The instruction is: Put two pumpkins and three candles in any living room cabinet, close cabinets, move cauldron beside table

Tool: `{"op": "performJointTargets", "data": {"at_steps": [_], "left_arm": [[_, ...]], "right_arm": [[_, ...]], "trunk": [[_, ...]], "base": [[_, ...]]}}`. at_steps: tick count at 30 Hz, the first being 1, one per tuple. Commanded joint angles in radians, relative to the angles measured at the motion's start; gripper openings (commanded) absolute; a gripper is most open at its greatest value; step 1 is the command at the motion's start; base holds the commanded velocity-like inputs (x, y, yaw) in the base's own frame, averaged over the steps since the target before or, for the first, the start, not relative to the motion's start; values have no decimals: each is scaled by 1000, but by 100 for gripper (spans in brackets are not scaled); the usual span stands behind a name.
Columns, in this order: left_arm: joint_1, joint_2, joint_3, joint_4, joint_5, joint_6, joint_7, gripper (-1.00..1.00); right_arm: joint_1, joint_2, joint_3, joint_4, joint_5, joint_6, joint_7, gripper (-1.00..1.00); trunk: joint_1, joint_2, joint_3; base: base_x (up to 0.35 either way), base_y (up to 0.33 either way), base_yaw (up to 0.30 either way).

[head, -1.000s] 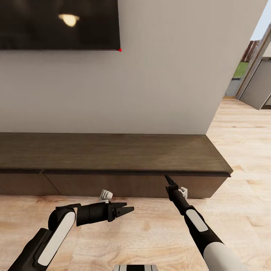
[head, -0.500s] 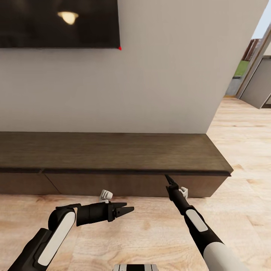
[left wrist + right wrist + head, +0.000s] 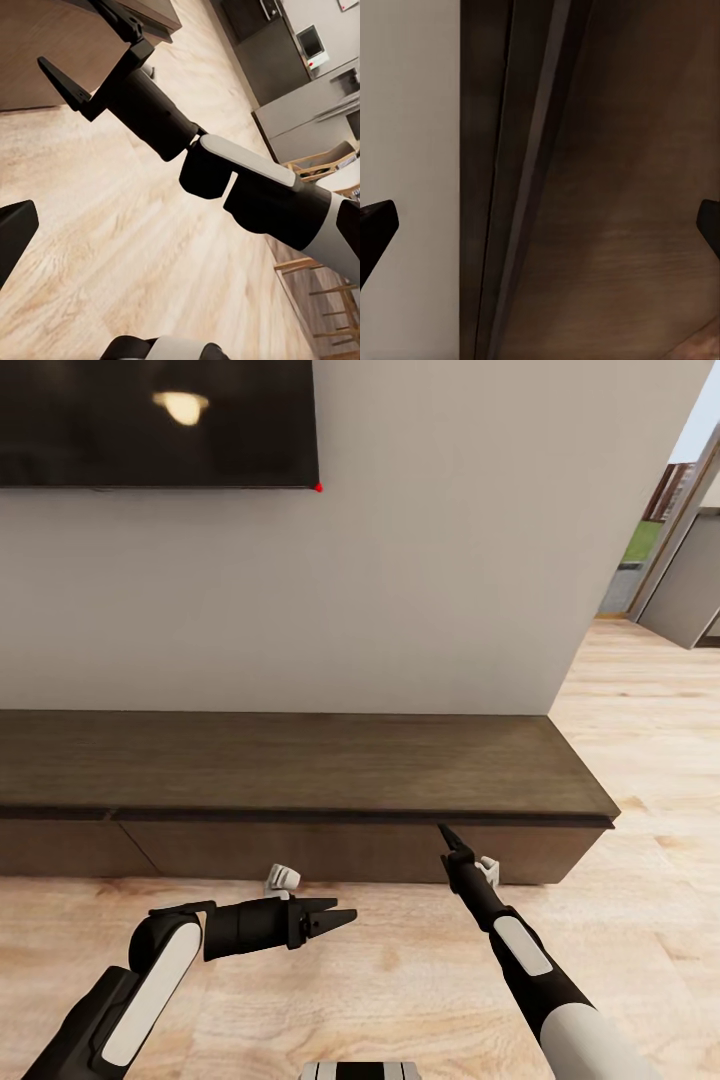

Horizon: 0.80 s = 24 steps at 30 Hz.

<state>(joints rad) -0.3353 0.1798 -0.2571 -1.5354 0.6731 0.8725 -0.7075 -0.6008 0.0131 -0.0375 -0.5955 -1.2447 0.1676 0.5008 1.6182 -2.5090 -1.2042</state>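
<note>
no readable text, no labels, no numbers anywhere

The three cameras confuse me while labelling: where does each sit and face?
Head: high, looking down at the cabinet; both arms, left gripper, right gripper.
Left wrist: by the left gripper, across the floor at the right arm.
Right wrist: by the right gripper, at the cabinet's front edge.
All three views share the cabinet.

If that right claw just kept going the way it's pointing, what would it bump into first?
Most likely the cabinet. The right gripper points up at the dark-brown front just under the overhanging top edge, and its wrist view shows that wood close ahead, between open fingers. The exact gap is unclear.
</note>
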Motion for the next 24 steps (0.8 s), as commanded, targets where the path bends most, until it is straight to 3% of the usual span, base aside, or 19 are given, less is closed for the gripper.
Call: {"op": "performJointTargets", "data": {"at_steps": [1, 15, 18, 24], "left_arm": [[-1, 0, -1, 0, 4, 5, 0, 100], [-1, -2, -1, 0, 3, 5, 0, 100], [0, -5, -5, 17, 13, 22, -11, 100], [0, -5, -5, 30, 13, 29, -11, 100]], "right_arm": [[0, 1, -4, 0, -10, 10, 3, 100], [0, 0, -4, 0, -10, 10, 2, 100], [10, -18, -21, 17, 7, 4, 19, 100], [10, -19, -47, 24, 10, 4, 34, 100]], "trunk": [[0, 0, -1], [0, 0, -1], [0, 0, -1], [0, 0, -1]], "base": [[0, 0, 0], [0, 0, 0], [0, 0, 0], [0, 0, 0]]}}
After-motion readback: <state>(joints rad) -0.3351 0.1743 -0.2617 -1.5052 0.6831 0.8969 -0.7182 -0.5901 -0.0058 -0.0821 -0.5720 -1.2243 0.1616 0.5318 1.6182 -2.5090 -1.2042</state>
